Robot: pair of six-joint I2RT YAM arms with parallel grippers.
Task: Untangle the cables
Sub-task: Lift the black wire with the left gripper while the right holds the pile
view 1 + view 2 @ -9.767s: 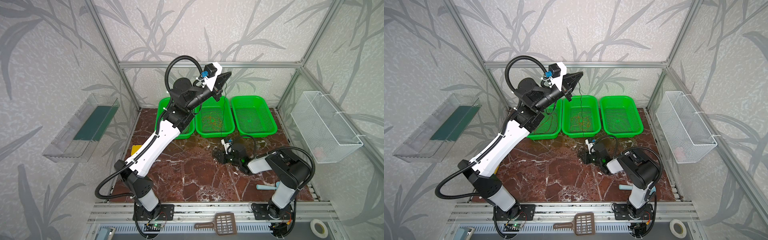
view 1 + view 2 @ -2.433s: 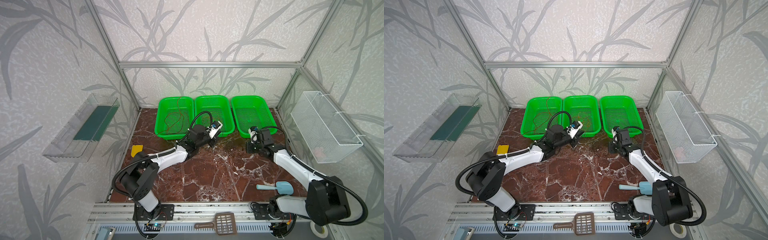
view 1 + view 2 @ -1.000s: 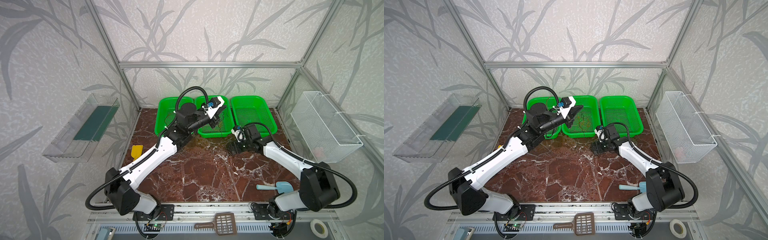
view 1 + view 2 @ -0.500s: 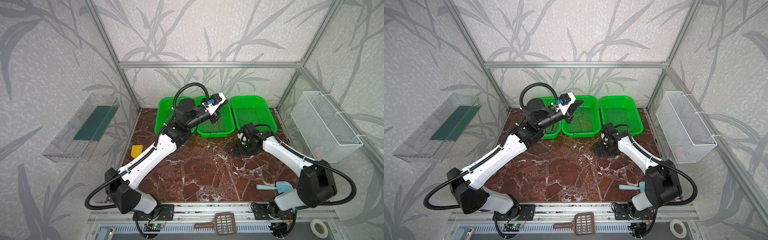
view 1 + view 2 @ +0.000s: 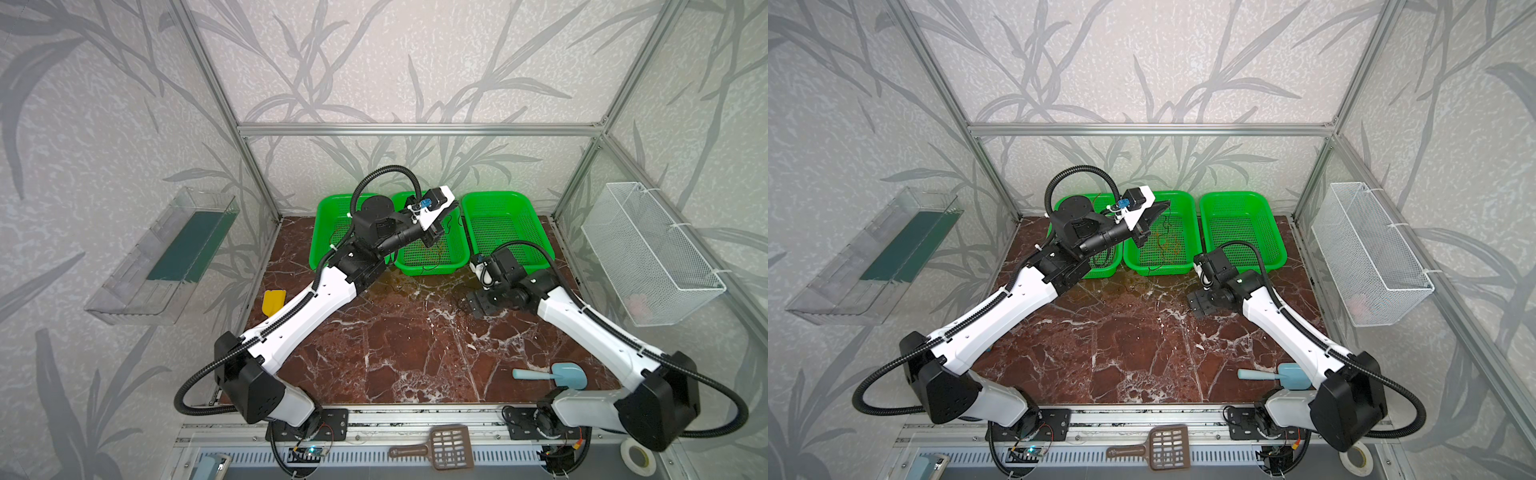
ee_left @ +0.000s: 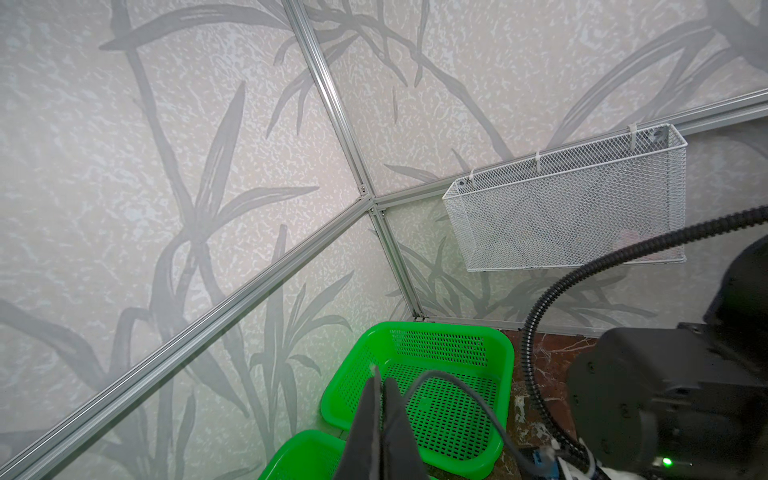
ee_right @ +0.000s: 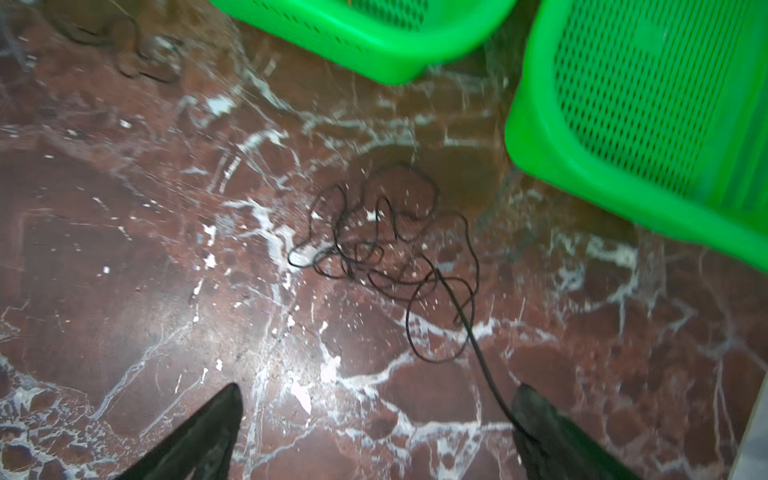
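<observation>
Three green baskets line the far edge: left basket (image 5: 322, 208), middle basket (image 5: 432, 269), right basket (image 5: 498, 232). Two robot arms: left arm (image 5: 307, 307), right arm (image 5: 594, 328). Three thin cables: black cable (image 7: 386, 241) on the floor, orange cable (image 5: 1167, 245), dark cable (image 5: 1100, 258). One wire bin (image 5: 648, 257), one clear tray (image 5: 124, 299), one blue scoop (image 5: 567, 374), one brown scoop (image 5: 451, 446), one yellow scraper (image 5: 274, 300), one tape roll (image 5: 636, 455).
</observation>
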